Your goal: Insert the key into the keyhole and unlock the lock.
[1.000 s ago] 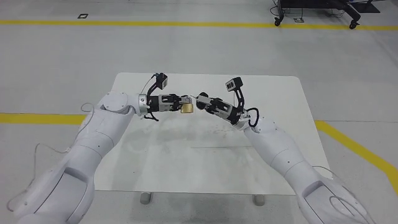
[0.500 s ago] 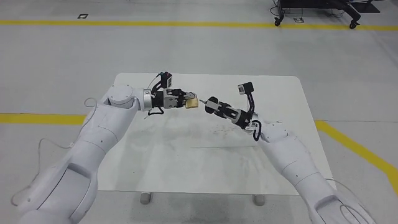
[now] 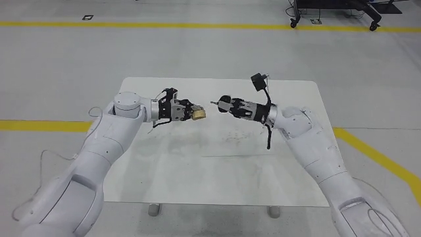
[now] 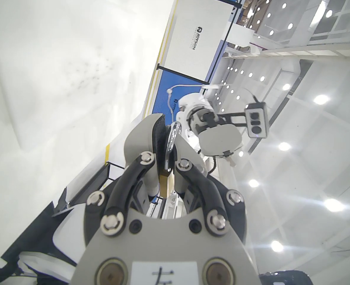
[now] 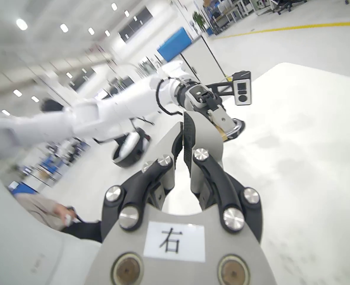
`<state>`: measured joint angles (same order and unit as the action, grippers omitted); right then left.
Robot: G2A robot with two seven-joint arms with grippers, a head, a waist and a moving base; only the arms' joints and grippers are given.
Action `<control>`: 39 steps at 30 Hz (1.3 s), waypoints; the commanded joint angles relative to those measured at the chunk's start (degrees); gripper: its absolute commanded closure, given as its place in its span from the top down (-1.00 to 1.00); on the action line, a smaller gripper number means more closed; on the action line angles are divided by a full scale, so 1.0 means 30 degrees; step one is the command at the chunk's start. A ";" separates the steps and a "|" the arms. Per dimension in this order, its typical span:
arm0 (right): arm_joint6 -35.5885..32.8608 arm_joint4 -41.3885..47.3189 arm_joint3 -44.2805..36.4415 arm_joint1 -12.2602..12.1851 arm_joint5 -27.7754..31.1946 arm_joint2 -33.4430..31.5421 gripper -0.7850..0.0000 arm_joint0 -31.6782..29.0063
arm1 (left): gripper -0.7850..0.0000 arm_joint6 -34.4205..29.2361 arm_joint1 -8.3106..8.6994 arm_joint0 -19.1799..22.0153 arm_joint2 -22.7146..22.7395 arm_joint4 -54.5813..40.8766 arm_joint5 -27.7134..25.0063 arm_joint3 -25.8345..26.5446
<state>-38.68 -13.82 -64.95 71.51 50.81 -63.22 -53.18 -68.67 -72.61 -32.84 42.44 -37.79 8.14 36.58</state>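
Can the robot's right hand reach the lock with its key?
Probably yes: the right hand holds the key close to the lock in the left hand, with only empty air between them.

Left gripper clamped on padlock, right gripper pinched closed on key. Both forearms point inward, wrists facing, tips apart.

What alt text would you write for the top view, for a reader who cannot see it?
The left gripper holds a brass padlock and the right gripper holds a small key pointed toward it, with a gap between them, above a white table.
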 commanded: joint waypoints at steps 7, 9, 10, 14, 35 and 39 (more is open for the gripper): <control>0.2241 -1.4575 -0.7322 -0.0408 -0.3791 0.0538 -1.00 -0.2450 | -1.00 0.0429 -0.0400 0.0070 0.0064 -0.0579 0.1293 -0.0736; 0.2783 -1.4632 -0.7706 -0.0393 -0.4153 0.0633 -1.00 -0.2733 | -1.00 0.0795 -0.0481 0.0103 0.0118 -0.0657 0.1284 -0.0827; 0.2783 -1.4632 -0.7706 -0.0393 -0.4153 0.0633 -1.00 -0.2733 | -1.00 0.0795 -0.0481 0.0103 0.0118 -0.0657 0.1284 -0.0827; 0.2783 -1.4632 -0.7706 -0.0393 -0.4153 0.0633 -1.00 -0.2733 | -1.00 0.0795 -0.0481 0.0103 0.0118 -0.0657 0.1284 -0.0827; 0.0708 -2.7465 -1.1823 -0.0317 -0.8185 0.4755 -1.00 -0.3714 | -1.00 0.2852 -0.0295 -0.1058 0.0559 0.0634 0.3816 0.1112; 0.1231 -2.8937 -1.2233 -0.0333 -0.8413 0.5124 -1.00 -0.4051 | -1.00 0.2189 -0.0296 -0.1183 0.0782 0.0136 0.4559 0.1024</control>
<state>-35.45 -99.73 -101.39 70.53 25.62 -48.00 -65.08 -61.75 -73.50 -36.35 44.66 -37.16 21.21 39.82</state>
